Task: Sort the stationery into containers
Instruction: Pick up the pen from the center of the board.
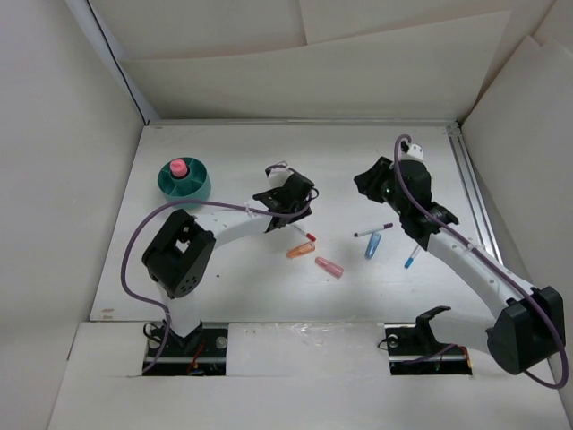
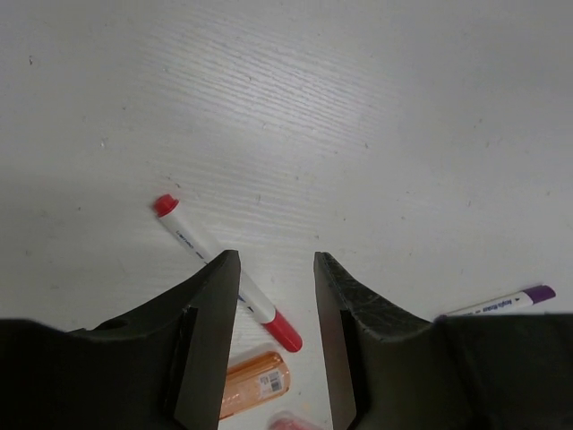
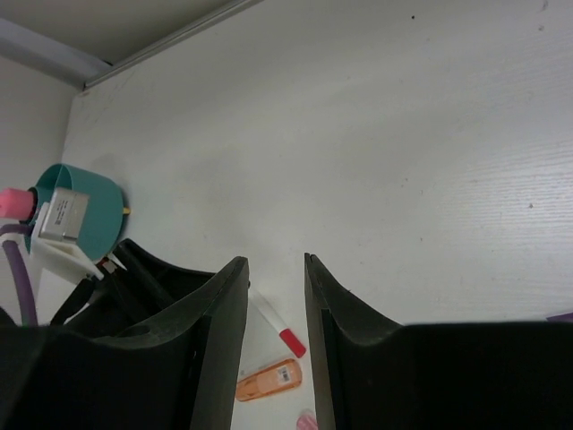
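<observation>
The teal cup (image 1: 185,184) stands at the back left with a pink piece (image 1: 177,167) upright in it. A white pen with a red cap (image 1: 303,235), an orange piece (image 1: 296,253) and a pink piece (image 1: 329,266) lie mid-table. A purple-tipped pen (image 1: 373,230), a light-blue piece (image 1: 372,245) and a blue pen (image 1: 410,260) lie to their right. My left gripper (image 1: 292,202) is open and empty, hovering just behind the white pen (image 2: 224,273) and the orange piece (image 2: 255,383). My right gripper (image 1: 369,179) is open and empty above the table, behind the purple-tipped pen.
White walls enclose the table on three sides, and a metal rail (image 1: 473,193) runs along the right edge. In the right wrist view the cup (image 3: 85,219) and the left arm (image 3: 134,278) show at the left. The purple-tipped pen (image 2: 501,305) shows beside the left gripper's right finger.
</observation>
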